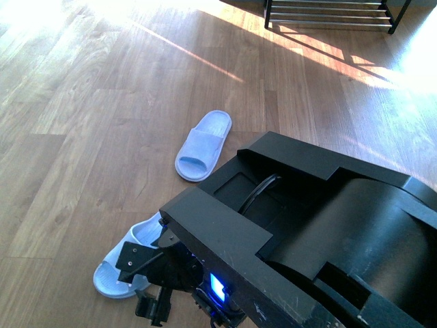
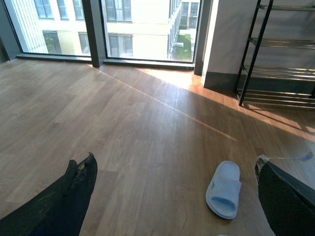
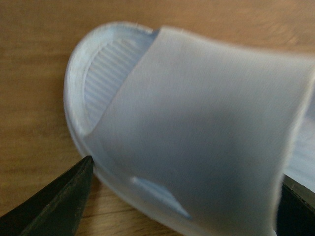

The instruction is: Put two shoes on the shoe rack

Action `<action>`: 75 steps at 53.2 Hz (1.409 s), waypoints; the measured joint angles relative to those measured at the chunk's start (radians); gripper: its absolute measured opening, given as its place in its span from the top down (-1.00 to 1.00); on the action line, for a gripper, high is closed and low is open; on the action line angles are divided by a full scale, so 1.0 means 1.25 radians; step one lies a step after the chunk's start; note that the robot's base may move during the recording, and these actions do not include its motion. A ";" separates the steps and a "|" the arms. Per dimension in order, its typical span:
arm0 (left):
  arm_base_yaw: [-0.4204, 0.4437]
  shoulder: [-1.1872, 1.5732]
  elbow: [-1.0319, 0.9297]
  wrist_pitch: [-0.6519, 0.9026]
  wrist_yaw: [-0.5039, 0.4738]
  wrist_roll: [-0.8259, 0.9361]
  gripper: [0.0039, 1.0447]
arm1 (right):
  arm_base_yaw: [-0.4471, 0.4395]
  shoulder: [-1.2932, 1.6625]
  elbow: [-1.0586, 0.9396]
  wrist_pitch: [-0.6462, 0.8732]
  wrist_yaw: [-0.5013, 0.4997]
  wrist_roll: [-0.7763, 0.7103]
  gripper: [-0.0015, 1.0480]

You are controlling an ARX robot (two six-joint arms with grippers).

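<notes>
On the wooden floor [image 1: 82, 102] two pale blue open-toed slippers are seen, lying well apart from each other. The far slipper [image 1: 203, 145] is shown whole, sole down, with its strap end turned towards the robot. The near slipper [image 1: 126, 266] is partly covered by the robot's black housing [image 1: 328, 232], and only its toe part and one side are shown in the front view. The shoe rack [image 1: 331, 15], made of black uprights and chrome rods, is seen at the far right of the floor, well apart from both slippers.

The right gripper [image 3: 184, 169] is spread wide, and a slipper's broad strap is framed between its two dark fingers [image 3: 64, 201]. One fingertip is placed just beside the sole's rim; whether it is touched cannot be told, and nothing is clamped.

The left gripper [image 2: 174, 160] is likewise held wide apart, with nothing gripped, above bare floor. From its wrist camera one slipper is seen on the floor, with the rack and tall windows [image 2: 142, 29] beyond.
</notes>
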 joint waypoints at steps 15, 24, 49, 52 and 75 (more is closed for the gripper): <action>0.000 0.000 0.000 0.000 0.000 0.000 -0.83 | -0.029 0.004 -0.027 -0.016 -0.008 -0.050 -0.20; 0.000 0.000 0.000 0.000 0.000 0.000 -0.83 | -0.049 -0.021 -0.088 0.021 -0.015 -0.040 0.31; 0.000 0.000 0.000 0.000 0.000 0.000 -0.83 | -0.155 -0.231 -0.387 0.276 0.116 0.211 0.97; 0.000 0.000 0.000 0.000 0.000 0.000 -0.83 | -0.175 -0.276 -0.434 0.301 0.144 0.237 0.97; 0.000 0.000 0.000 0.000 0.000 0.000 -0.83 | -0.508 -0.986 -0.921 0.222 0.249 0.355 0.97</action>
